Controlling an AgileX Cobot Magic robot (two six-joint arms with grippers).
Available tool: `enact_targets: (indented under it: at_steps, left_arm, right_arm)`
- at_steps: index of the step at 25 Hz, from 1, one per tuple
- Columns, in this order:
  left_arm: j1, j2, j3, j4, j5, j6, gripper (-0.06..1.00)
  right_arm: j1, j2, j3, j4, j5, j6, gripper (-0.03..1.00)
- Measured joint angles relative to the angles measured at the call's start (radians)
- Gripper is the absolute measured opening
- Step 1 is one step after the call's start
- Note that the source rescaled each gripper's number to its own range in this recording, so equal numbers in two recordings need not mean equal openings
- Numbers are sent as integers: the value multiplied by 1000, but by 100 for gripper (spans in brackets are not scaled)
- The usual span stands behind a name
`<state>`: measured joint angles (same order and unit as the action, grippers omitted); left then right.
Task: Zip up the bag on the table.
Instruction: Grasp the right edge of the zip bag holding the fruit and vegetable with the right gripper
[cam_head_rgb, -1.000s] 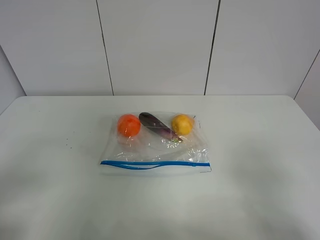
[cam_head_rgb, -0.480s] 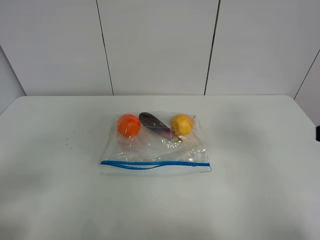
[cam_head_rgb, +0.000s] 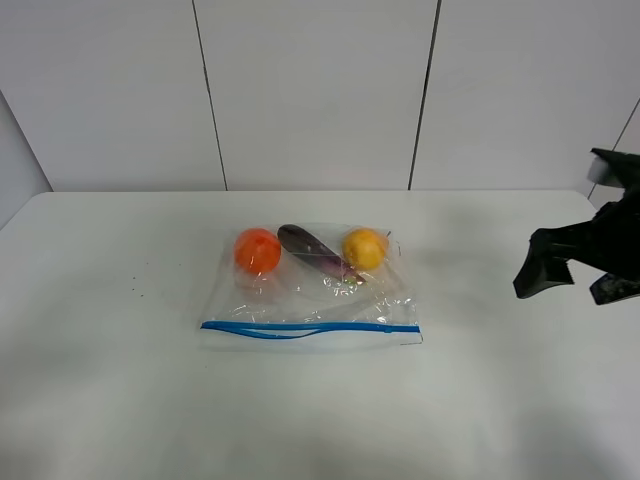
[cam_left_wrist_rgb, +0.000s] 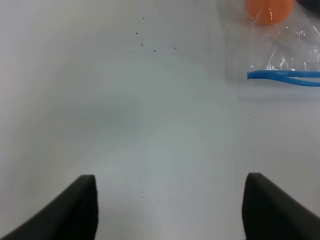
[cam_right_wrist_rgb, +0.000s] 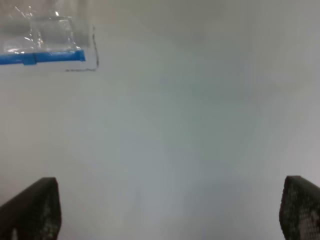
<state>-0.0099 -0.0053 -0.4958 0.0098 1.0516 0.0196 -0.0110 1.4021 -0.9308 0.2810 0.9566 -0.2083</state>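
- Exterior high view: a pale wall (cam_head_rgb: 310, 90) of flat panels with dark seams stands behind everything.
- Below it, the table (cam_head_rgb: 120, 400), white and matte, fills the lower part of the view.
- The bag (cam_head_rgb: 310, 295) lies flat near the middle of the table, clear and crinkled, its closed end toward the wall and its opening toward the camera.
- The right arm (cam_head_rgb: 620, 235), black, reaches in from the right edge of this view, above the table and well apart from the bag.
- The right gripper (cam_right_wrist_rgb: 165, 212) has its fingers spread wide with nothing between them. In the right wrist view, one corner of the bag lies on the table far ahead of them.
- The left gripper (cam_left_wrist_rgb: 170, 205) is likewise spread wide and empty. In the left wrist view it is over bare table, with the bag's other corner off ahead and to one side.
- The blue zipper strip (cam_head_rgb: 310, 328) runs along the bag's near edge. Over its left and middle stretch a second blue line bows away from the first, so the two tracks are parted there.
- Inside the bag, a purple toy vegetable (cam_head_rgb: 312, 250) lies slantwise between the two round pieces.
- An orange toy fruit (cam_head_rgb: 258, 250) sits at the far left corner.
- A yellow toy fruit (cam_head_rgb: 364, 249) sits at the far right corner.
- A few dark specks (cam_head_rgb: 135, 292) dot the table left of the bag.
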Motion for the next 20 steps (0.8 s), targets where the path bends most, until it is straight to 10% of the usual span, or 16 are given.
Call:
enact_targets:
  at_steps: [9,20]
  left_arm:
    - [0,0,0,0,0,0,83]
    - [0,0,0,0,0,0,83]
  right_arm:
    - [0,282,-1,380,-166,-380,100]
    - [0,568,-154,656,-103,-731,100]
